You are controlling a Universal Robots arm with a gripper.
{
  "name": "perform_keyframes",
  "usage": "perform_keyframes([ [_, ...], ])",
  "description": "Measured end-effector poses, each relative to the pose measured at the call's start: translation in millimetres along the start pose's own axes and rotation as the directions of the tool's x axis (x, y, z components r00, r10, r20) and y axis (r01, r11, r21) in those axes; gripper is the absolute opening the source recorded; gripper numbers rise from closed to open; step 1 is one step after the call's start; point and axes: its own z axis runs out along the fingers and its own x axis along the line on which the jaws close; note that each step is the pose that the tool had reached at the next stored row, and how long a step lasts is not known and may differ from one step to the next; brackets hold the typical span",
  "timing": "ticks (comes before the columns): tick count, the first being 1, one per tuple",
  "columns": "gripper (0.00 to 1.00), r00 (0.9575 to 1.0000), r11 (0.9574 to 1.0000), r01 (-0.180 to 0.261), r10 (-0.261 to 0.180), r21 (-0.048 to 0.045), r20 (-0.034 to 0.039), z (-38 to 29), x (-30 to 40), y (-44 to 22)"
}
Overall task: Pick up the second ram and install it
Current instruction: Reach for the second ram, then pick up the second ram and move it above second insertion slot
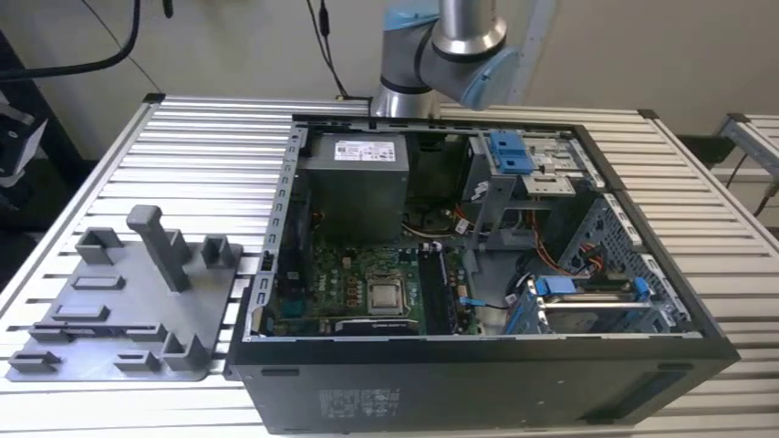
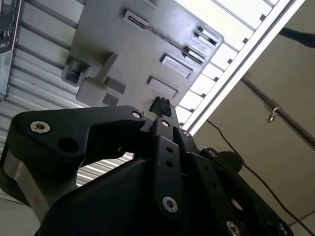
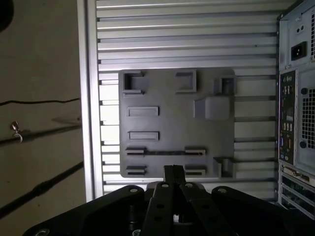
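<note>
1. First wrist view: the second ram [image 3: 165, 152] stands on its thin edge in the grey fixture tray [image 3: 167, 88], a dark strip held btwn two small brackets, one at each end.
2. A matching pair of brackets sits just beside it, nearer the tray's edge; the fingertips cover the gap btwn those.
3. Gripper [image 3: 173, 168]: fingers pressed together w/ only a thin seam btwn them, nothing held. It's above the tray and apart from the ram.
4. Second wrist view shows the same: gripper [image 2: 160, 104] tips closed, rough black pads meeting, tray [image 2: 123, 54] behind them.
5. Tray also carries a tall upright post [image 3: 211, 107] and several low blocks and pockets.
6. Exterior view: tray [image 1: 122, 301] lies flat on the slatted metal table [image 1: 195, 155], on the exterior view's left, post [image 1: 152, 242] upright.
7. Just beside the tray, the open PC case [image 1: 487, 383] lies on its side, w/ the mobo's CPU socket [image 1: 387, 295] and the PSU [image 1: 353, 178] exposed.
8. Arm [image 1: 444, 46] rises behind the case at the table's far edge.
</note>
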Motion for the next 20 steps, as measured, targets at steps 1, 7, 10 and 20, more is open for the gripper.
perform_keyframes([
  [1, 0.11, 1.0000, 1.0000, 0.000, 0.000, -0.0001, 0.0000, 0.1, 0.1, -0.1],
  [7, 0.11, 1.0000, 1.0000, 0.000, 0.000, -0.0001, 0.0000, 0.3, 0.3, -0.2],
  [10, 0.11, 1.0000, 1.0000, 0.000, 0.000, -0.0001, 0.0000, 0.3, 0.4, -0.2],
  [20, 0.11, 1.0000, 1.0000, 0.001, -0.001, 0.0000, 0.0000, 0.3, 0.4, -0.2],
])
